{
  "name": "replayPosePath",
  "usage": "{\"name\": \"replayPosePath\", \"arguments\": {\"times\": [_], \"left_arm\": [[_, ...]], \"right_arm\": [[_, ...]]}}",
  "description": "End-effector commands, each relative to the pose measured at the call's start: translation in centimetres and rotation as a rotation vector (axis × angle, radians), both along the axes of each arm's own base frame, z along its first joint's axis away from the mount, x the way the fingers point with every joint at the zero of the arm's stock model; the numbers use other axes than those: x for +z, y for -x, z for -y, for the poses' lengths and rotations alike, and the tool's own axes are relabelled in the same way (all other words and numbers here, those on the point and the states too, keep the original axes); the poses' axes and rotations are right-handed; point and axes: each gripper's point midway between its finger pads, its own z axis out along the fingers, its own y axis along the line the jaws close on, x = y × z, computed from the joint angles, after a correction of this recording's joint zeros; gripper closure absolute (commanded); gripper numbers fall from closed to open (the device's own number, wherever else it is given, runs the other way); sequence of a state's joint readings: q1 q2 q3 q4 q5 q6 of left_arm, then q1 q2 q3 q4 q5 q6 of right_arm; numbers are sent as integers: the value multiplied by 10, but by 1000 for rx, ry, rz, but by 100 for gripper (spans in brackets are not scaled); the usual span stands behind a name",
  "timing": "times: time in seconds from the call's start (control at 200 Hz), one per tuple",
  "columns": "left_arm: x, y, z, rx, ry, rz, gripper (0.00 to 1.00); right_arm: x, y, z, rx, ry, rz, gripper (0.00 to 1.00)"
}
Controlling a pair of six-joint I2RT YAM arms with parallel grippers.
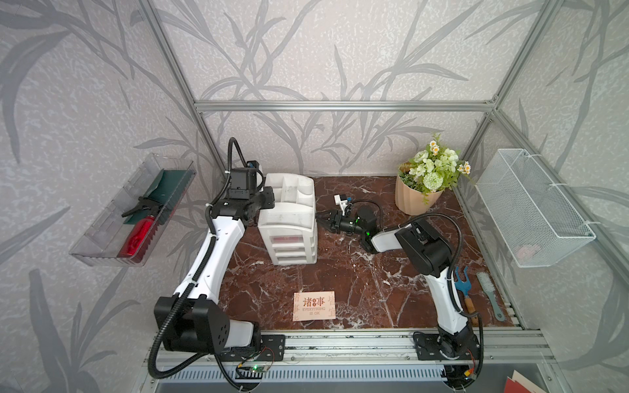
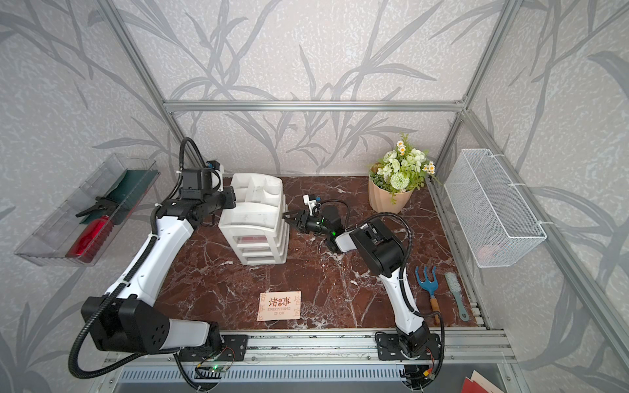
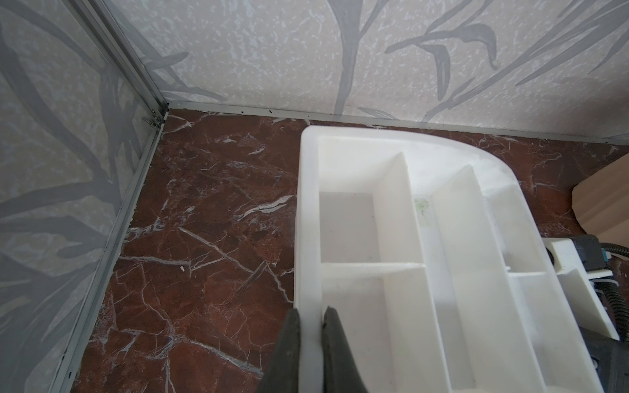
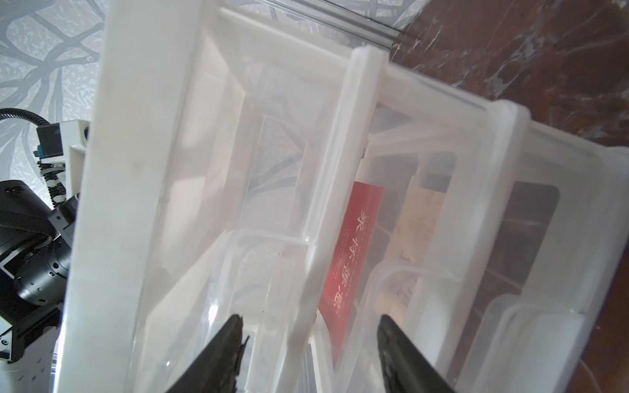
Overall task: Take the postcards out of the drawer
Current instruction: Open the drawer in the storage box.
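Note:
A white drawer organizer stands mid-table. Its clear drawers hold a red postcard with white characters and a pale peach postcard one level lower. The red one shows through the top drawer front in both top views. Another peach postcard lies flat near the table's front edge. My left gripper is shut on the organizer's left rim wall. My right gripper is open at the organizer's right side, level with the upper drawers.
A potted flower bunch stands at the back right. A blue garden fork and a brush lie at the right front. A wire basket hangs on the right wall, a clear bin with a red bottle on the left wall.

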State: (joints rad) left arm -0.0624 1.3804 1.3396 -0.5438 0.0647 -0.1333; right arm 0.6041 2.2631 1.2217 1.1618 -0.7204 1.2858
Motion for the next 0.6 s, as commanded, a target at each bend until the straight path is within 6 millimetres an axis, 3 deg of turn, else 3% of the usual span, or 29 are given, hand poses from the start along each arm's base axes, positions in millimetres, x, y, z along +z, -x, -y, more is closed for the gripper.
{"name": "replayPosePath", "arguments": {"times": [0.0, 0.54, 0.595], "left_arm": [[-31, 13, 20, -77, 46, -115, 91], [-33, 14, 21, -83, 51, -119, 91], [-33, 13, 20, -79, 50, -117, 95]], "right_arm": [[2, 5, -12, 42, -6, 26, 38], [-1, 9, -14, 49, -12, 19, 39], [-1, 10, -16, 55, -17, 17, 39]]}}
